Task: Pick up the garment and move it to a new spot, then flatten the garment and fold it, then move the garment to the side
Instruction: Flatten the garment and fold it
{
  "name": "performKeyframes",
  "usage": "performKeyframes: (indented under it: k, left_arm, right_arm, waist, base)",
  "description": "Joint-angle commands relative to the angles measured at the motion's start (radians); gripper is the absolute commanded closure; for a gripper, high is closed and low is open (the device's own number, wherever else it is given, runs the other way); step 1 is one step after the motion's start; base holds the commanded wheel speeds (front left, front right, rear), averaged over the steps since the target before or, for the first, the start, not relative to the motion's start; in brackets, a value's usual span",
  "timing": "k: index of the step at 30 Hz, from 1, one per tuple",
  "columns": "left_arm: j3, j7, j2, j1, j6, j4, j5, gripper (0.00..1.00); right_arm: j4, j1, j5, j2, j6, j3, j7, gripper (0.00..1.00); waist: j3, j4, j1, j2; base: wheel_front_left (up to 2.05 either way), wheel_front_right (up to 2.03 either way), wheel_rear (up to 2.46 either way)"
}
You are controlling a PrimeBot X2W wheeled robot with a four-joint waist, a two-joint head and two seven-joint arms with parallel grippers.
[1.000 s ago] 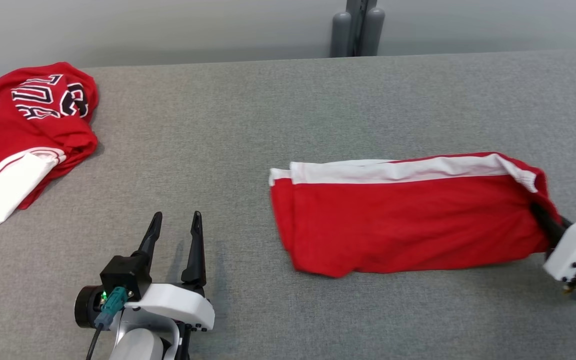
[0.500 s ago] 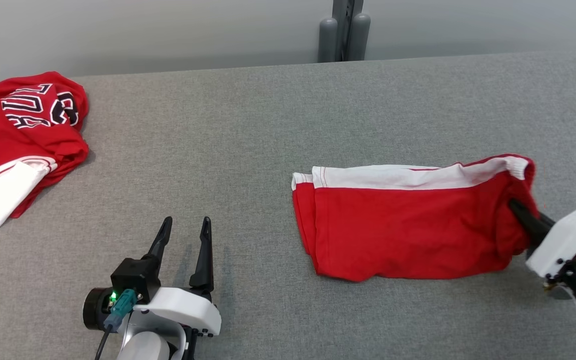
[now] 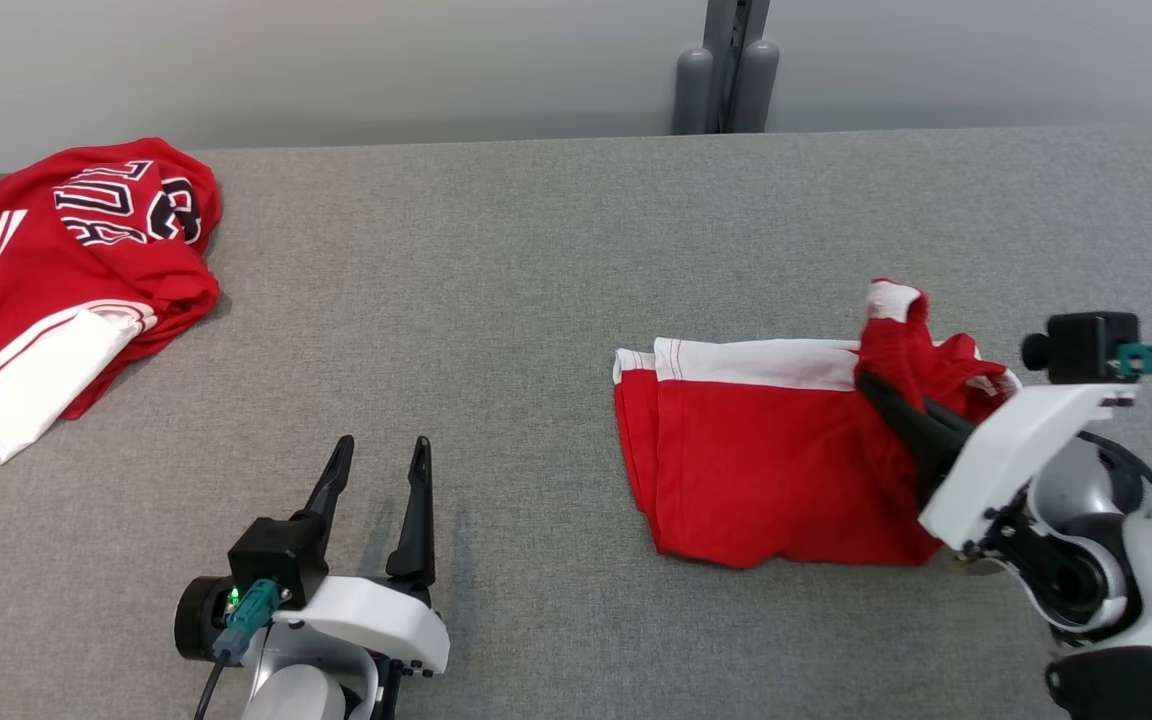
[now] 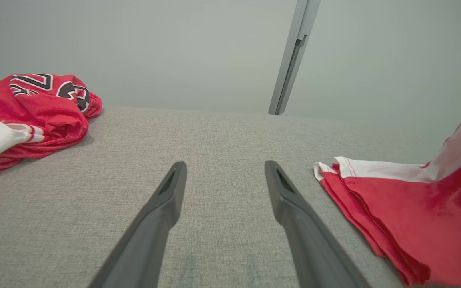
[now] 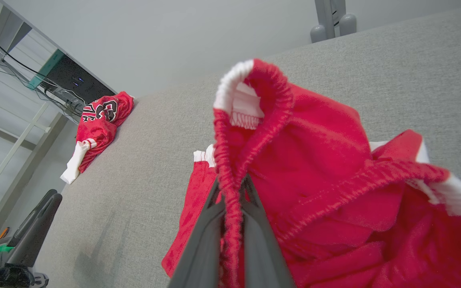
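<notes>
Your right gripper has the red shorts clamped tight by the waistband, and they stretch leftward toward your empty, splayed-wide left gripper.

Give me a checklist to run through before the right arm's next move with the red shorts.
1. Grip: right gripper shut on the elastic waistband of the shorts: ok.
2. Lift: the gripped end is raised off the table: ok.
3. Other arm: left gripper open and apart from the shorts: ok.
4. Flatness: not ok, the raised end is bunched.
5. Clutter: the jersey lies well away, at the table's far left: ok.
6. Layers: whether every waistband layer is pinched: cannot tell.
</notes>
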Motion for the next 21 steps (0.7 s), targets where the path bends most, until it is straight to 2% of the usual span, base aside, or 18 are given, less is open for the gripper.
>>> performKeyframes:
  k: [1, 10, 21]
  left_arm:
    - [0.002, -0.001, 0.004, -0.004, 0.003, -0.004, -0.005, 0.00]
    - [-0.025, -0.001, 0.004, -0.019, 0.013, -0.010, -0.036, 0.00]
    - [-0.054, -0.001, 0.004, -0.037, 0.026, -0.007, -0.064, 0.00]
  right_arm:
    - [0.002, -0.018, -0.012, 0.004, 0.000, 0.011, 0.007, 1.00]
    - [0.115, -0.105, -0.100, 0.066, 0.000, 0.140, 0.027, 1.00]
    - [0.303, -0.188, -0.169, 0.095, 0.000, 0.222, -0.026, 0.99]
  waist:
    - [0.001, 0.003, 0.0000, 0.0000]
    - [0.004, 0.027, 0.0000, 0.0000]
    - [0.003, 0.052, 0.0000, 0.0000]
  base:
    - [0.00, 0.00, 0.00]
    - [0.00, 0.00, 0.00]
    - [0.00, 0.00, 0.00]
